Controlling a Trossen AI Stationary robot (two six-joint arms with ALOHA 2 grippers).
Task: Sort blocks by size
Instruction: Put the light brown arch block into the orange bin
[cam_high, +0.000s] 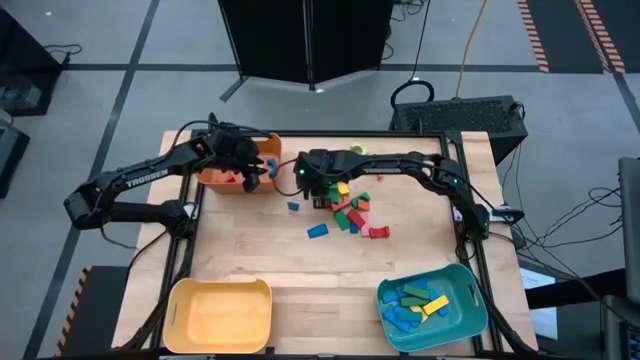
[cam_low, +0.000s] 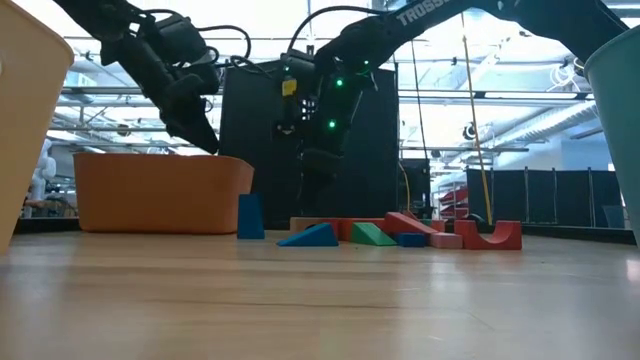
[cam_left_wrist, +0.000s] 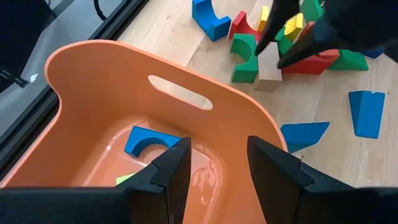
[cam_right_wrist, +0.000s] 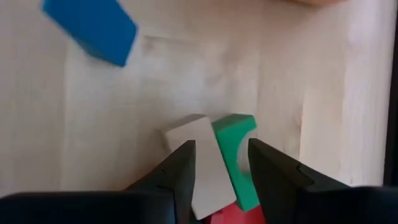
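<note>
A heap of painted blocks (cam_high: 350, 210) lies on the table at centre far. My right gripper (cam_right_wrist: 222, 152) hovers open over the heap's left end, pointing steeply down. Its fingers stand just above a pale wooden block (cam_right_wrist: 199, 165) and a green arch (cam_right_wrist: 239, 149) that lie side by side. In the low view the gripper (cam_low: 318, 175) shows clear of the blocks. My left gripper (cam_left_wrist: 219, 149) waits open and empty over the orange bin (cam_left_wrist: 124, 68) at the far left. In that bin lies a blue arch (cam_left_wrist: 146, 142).
Two blue blocks (cam_high: 293, 206) (cam_high: 318, 231) lie loose on the table left of the heap. A yellow bin (cam_high: 220, 315) stands at the near left. A teal bin (cam_high: 465, 300) with blue and yellow blocks stands at the near right. Bare tabletop lies between the heap and these bins.
</note>
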